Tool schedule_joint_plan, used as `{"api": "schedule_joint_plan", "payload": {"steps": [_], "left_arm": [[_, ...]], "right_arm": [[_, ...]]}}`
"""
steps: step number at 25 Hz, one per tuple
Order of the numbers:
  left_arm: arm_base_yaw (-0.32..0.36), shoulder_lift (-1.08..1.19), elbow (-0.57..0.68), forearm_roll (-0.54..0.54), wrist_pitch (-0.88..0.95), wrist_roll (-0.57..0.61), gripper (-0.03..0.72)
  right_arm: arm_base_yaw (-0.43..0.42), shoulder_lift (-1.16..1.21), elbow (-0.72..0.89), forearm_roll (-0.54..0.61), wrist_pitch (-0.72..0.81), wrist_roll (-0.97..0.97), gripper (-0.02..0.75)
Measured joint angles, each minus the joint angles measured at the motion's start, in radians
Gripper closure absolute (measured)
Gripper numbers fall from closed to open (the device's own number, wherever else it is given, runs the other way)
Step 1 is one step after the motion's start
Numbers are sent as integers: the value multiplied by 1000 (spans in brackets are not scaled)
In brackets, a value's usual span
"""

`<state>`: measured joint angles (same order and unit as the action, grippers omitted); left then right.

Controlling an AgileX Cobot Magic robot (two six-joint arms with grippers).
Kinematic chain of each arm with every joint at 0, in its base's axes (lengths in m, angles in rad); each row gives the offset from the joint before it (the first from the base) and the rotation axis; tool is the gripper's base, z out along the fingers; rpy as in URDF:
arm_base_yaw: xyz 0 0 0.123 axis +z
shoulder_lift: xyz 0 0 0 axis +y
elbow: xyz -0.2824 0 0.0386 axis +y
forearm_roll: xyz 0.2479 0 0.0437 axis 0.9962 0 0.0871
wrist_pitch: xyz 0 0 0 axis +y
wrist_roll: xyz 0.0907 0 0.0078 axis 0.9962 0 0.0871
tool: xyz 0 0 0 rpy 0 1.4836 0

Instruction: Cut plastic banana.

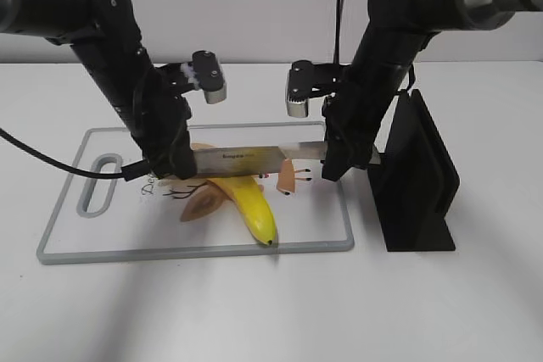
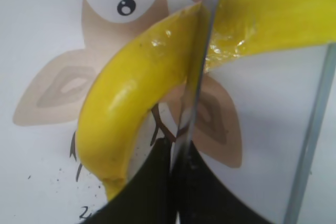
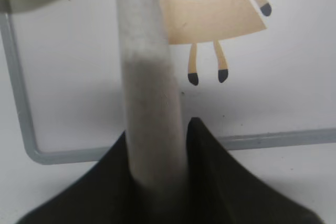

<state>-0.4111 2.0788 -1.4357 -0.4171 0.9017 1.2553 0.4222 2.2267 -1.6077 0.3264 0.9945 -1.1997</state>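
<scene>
A yellow plastic banana point(image 1: 249, 200) lies curved on a white cutting board point(image 1: 93, 247). A knife point(image 1: 254, 158) is held level across the banana's upper part. My left gripper point(image 1: 176, 164) is shut on the blade's tip end. My right gripper point(image 1: 334, 158) is shut on the knife's pale handle point(image 3: 148, 77). In the left wrist view the blade point(image 2: 202, 51) runs edge-on across the banana point(image 2: 131, 87) and into my jaws point(image 2: 176, 153). How deep it sits I cannot tell. In the right wrist view my jaws point(image 3: 157, 140) clamp the handle.
The board has a grey rim point(image 3: 16, 77), a handle slot point(image 1: 100, 182) at its left end and cartoon animal prints. A black knife stand point(image 1: 420, 177) stands just right of the board, close behind my right arm. The white table extends around it.
</scene>
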Motion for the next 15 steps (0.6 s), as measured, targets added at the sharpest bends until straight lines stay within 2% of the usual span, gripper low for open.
{"api": "schedule_joint_plan", "payload": {"steps": [7,15], "left_arm": [[-5,-33,13,5,-12,-17,702],[-14,-205,19,39,55,-21,708]], "right_arm": [[5,-11,-63,-33,50,11,533],[10,-117,-166,-37,225,28,539]]}}
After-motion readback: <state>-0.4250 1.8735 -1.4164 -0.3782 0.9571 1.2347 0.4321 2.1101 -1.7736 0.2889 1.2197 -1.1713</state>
